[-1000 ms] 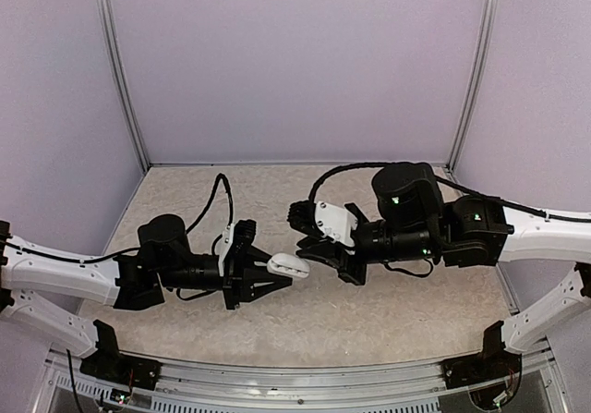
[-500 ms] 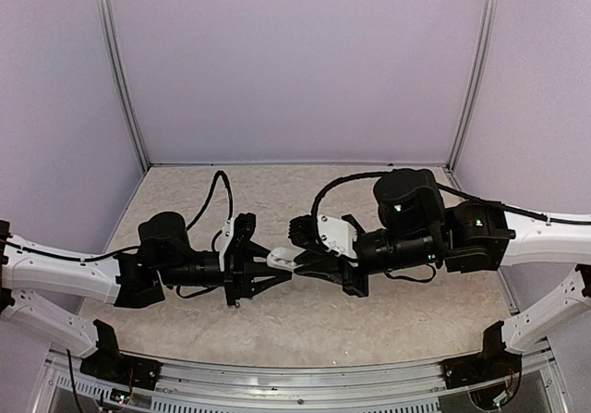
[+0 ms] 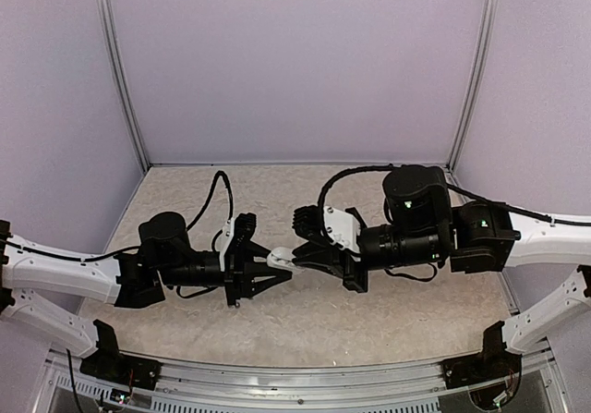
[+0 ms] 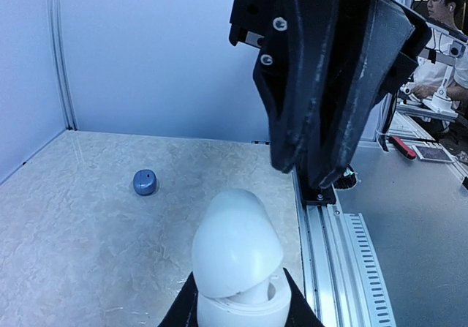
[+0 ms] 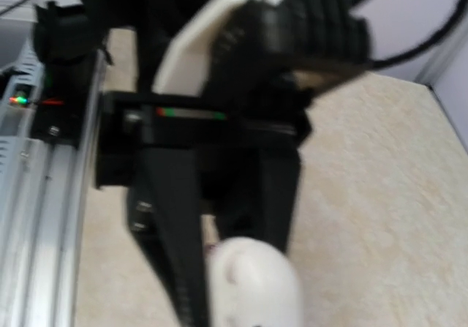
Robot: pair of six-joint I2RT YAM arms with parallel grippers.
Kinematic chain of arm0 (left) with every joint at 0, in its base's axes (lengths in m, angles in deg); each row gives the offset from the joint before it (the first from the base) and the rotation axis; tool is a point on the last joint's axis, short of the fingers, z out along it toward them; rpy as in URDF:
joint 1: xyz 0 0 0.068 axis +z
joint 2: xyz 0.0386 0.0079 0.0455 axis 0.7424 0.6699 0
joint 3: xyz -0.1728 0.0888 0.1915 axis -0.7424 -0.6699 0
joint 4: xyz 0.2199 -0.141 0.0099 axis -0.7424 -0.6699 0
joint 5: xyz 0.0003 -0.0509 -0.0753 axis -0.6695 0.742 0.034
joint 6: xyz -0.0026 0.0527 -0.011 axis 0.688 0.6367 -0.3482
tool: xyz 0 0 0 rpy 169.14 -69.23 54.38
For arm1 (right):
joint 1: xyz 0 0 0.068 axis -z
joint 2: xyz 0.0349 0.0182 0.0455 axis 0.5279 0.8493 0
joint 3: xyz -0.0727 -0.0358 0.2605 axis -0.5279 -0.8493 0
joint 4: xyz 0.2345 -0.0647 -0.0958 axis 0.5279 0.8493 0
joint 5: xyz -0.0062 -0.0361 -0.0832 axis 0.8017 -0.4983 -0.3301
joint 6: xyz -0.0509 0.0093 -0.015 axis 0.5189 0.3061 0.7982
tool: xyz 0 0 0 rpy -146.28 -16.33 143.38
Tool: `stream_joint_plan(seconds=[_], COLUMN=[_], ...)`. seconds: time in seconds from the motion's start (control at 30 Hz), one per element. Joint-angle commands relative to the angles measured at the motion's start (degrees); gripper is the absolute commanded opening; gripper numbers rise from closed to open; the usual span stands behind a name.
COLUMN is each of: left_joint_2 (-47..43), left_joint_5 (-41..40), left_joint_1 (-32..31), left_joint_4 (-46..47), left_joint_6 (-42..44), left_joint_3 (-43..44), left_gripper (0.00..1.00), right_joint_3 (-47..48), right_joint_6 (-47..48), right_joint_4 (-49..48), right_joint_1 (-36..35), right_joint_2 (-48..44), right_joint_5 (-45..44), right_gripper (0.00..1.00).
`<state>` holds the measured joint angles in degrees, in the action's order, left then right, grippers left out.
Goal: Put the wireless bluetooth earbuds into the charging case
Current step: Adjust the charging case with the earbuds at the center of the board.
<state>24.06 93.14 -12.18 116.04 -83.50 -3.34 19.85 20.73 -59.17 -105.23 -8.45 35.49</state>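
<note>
Left wrist — left gripper (image 4: 239, 311) holds the white charging case (image 4: 235, 257).

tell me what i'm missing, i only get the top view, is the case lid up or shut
Observer: Up. The left wrist view shows the lid of the white case tipped open, with a gap at its front.
Operator: any buds loose on the table
Observer: One small blue-grey round thing, likely not a bud, lies on the table beyond the case. The arms hide it from above.
Operator: is the right gripper carrying a bud
Observer: Cannot tell. The left wrist view shows the right gripper near the lid with its fingers close together and nothing visible between them. The right wrist view is blurred.
</note>
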Motion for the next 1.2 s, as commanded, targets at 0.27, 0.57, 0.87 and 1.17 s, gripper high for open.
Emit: stream_joint_plan(seconds=[0.27,0.57,0.87,1.17], left_joint_2=[-0.22,-0.54,-0.16,0.39], left_joint_5=[0.38,0.34,0.33,-0.91], left_joint_1=[0.18,-0.3,-0.53,-1.47], left_joint_4=[2.02,1.59,1.46,-0.62], left_joint_6=[0.0,0.56,1.13,2.88], left_joint_3=[1.21,0.95,1.17,2.06], left_gripper=[0.0,0.0,0.0,0.0], right_joint_3=[1.98,2.3,1.59,2.33], right_joint_6=[-0.16,-1.42,-2.05,-1.55], right_joint_4=[3.2,2.65,1.72,1.34], right_joint_1=[-1.34,-1.28,-0.83,-0.73], right_joint_2=[3.41,3.15,1.67,1.98], right_joint_5=[5.24,-2.77,-7.85,-8.01], right_gripper=[0.08,0.09,0.17,0.18])
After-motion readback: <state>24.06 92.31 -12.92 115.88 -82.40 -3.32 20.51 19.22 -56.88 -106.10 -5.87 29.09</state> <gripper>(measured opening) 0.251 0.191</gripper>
